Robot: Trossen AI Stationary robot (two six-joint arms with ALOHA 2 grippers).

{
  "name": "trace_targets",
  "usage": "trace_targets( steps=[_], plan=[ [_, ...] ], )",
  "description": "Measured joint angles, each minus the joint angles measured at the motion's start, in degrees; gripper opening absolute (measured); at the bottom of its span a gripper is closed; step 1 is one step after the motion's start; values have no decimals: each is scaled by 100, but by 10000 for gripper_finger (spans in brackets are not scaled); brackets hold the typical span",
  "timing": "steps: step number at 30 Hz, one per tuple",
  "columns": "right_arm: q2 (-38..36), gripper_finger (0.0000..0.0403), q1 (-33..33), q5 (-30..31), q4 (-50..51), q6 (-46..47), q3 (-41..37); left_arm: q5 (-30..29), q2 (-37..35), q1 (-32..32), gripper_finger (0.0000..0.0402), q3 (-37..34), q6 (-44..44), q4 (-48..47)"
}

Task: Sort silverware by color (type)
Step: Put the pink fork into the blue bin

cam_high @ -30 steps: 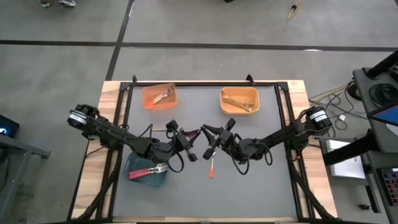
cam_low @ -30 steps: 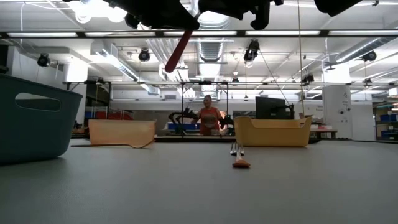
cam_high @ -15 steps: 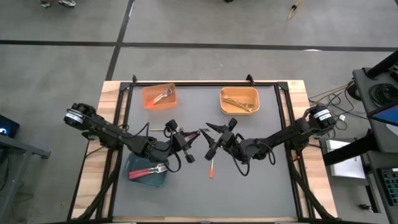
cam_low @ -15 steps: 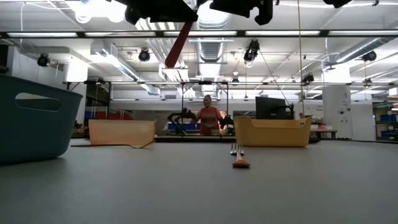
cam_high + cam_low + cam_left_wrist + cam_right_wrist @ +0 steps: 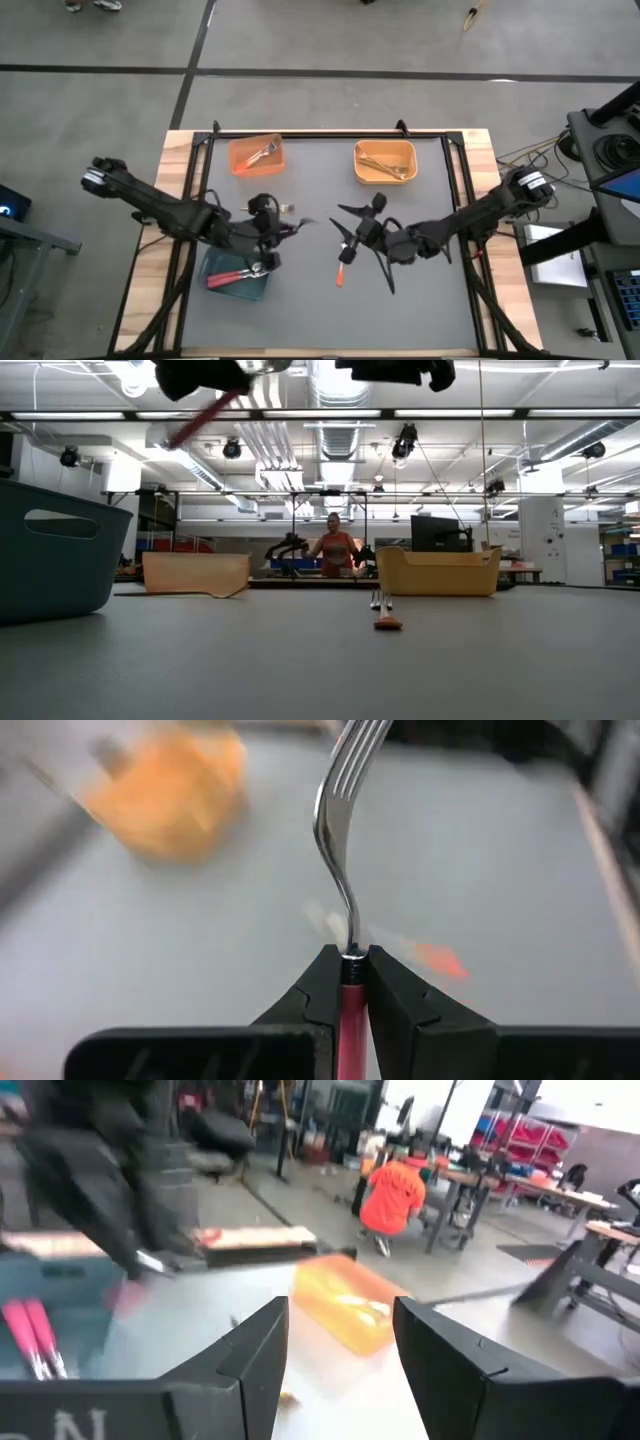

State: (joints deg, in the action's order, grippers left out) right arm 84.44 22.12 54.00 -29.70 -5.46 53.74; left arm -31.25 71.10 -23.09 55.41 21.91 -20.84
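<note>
My left gripper (image 5: 272, 234) is shut on a red-handled fork (image 5: 345, 840) and holds it in the air beside the teal bin (image 5: 222, 262), which has red-handled forks (image 5: 232, 277) in it. The low view shows the fork's red handle (image 5: 203, 422) slanting below the gripper. My right gripper (image 5: 350, 228) hangs open over the table's middle with nothing between its fingers (image 5: 262, 1348). Just near of it an orange-handled fork (image 5: 341, 270) lies flat on the grey mat. My left gripper pinches the red handle's end (image 5: 349, 988) between its two fingertips, right where the metal neck starts. The fingers lie along the fork. Neck and tines (image 5: 350, 760) stick out past them. The fork is lifted clear of the table and tilted.
At the far left an orange bin (image 5: 256, 155) holds a fork. At the far right a yellow-orange bin (image 5: 385, 161) holds gold forks. Beyond the table a person in an orange shirt (image 5: 395, 1195) crouches in the room.
My right gripper has opened and let go of the red-handled fork, which both grippers held over the table's middle. My left gripper has carried the fork toward the table's left, to the teal bin's edge. The handle now slants less steeply.
</note>
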Motion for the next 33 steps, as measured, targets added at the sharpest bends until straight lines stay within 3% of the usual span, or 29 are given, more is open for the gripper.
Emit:
trace_targets(
  steps=[7, 11, 19, 33],
  plan=[
    [-306, 168, -1, 0, 1269, 499, -2, 2282, 45, -425, 14, 1672, 1470, -3820],
    [-332, 164, -1, -1, 1327, 552, -2, 2841, 119, -591, 14, 2080, 1924, -5035],
    [-323, 165, -1, -31, 1612, 795, -2, 3467, 141, -602, 14, 1432, 2200, -5102],
    [-310, 163, -1, -17, 1749, 844, -11, 4434, 179, -603, 15, 13, 2681, -4106]
  ],
)
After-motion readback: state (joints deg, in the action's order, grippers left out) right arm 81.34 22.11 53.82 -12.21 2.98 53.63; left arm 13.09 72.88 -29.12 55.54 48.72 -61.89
